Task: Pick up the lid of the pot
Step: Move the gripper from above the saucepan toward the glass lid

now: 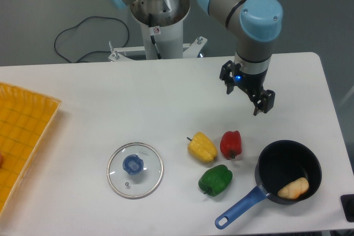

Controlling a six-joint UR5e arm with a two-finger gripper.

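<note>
Near edge of tabletop (83,136), right part: black pan (281,161) with its blue handle (238,209) angled toward the near edge, presumably so it can be reached from this side; a pale brown piece of food (293,189) lies inside, kept in by the wall. Green pepper (215,181) on its side, just beyond the handle and left of the pan. Task item: pot lid (146,179), flat toward the near left part of the tabletop, well apart from the pan. Glass disc, blue knob (133,164) uppermost; this placement probably suits a pick from above, the knob being the one raised part to grip. Yellow pepper (203,148) and red pepper (230,144) lie side by side, farther in and right of the lid. Farthest: gripper (246,94), pointing down above the far right part, fingers apart, holding no object. Judgement: pick at its approach stage. Next move calls for travel toward the near left, high enough to pass the peppers, then centring over the knob. Risk: a descent off centre could press on the glass or slide the lid; smooth knob may slip.
</note>
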